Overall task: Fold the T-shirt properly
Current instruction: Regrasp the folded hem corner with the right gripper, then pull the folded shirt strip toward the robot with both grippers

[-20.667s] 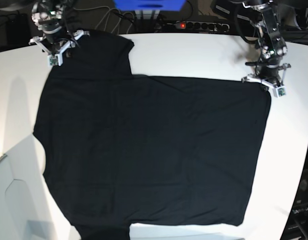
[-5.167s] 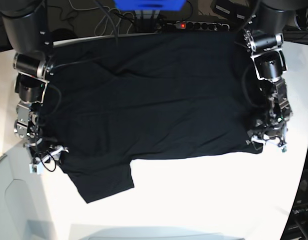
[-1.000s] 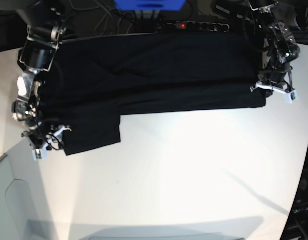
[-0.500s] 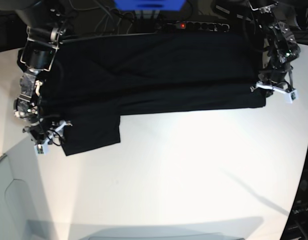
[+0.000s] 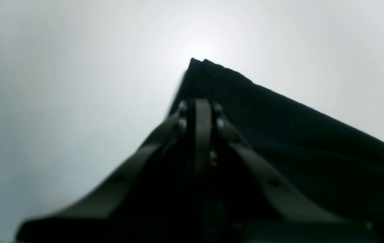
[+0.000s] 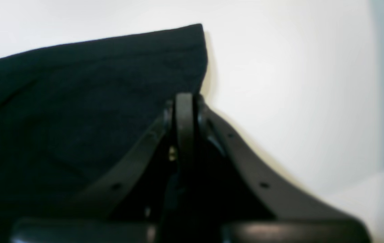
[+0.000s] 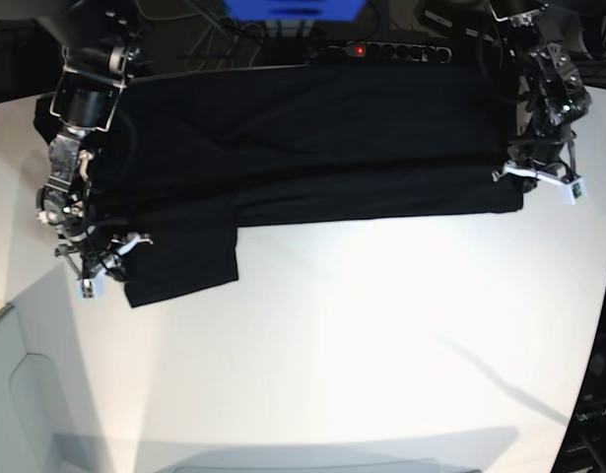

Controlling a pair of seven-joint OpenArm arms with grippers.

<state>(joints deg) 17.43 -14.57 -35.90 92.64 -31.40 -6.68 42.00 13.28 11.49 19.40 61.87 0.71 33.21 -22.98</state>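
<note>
Big white table (image 7: 381, 345), with the black T-shirt (image 7: 312, 148) lying as a wide band along the far edge, long axis running side to side between the two arms. Looks doubled over already, front edge facing the open part of the table. One sleeve (image 7: 184, 261) sticks out toward the near side at the base view's left end.

Right hand (image 7: 98, 268) sitting at that sleeve end, pressed together on the corner of the cloth; in its wrist view the fabric (image 6: 87, 101) spreads away to the left of the closed fingers (image 6: 185, 114), bare table to the right.

Left hand (image 7: 539, 177) at the opposite end, on the base view's right, also pinched shut on a corner, with the shirt's tip (image 5: 205, 77) poking out just past the fingers (image 5: 202, 118) and the rest trailing off to the right.

So each hand owns one end of the long axis, neither nearer the middle. Guessing any next fold has to go across that axis, toward the near side, with both hands moving together so the band stays straight. Sleeve probably needs tucking in first.
</note>
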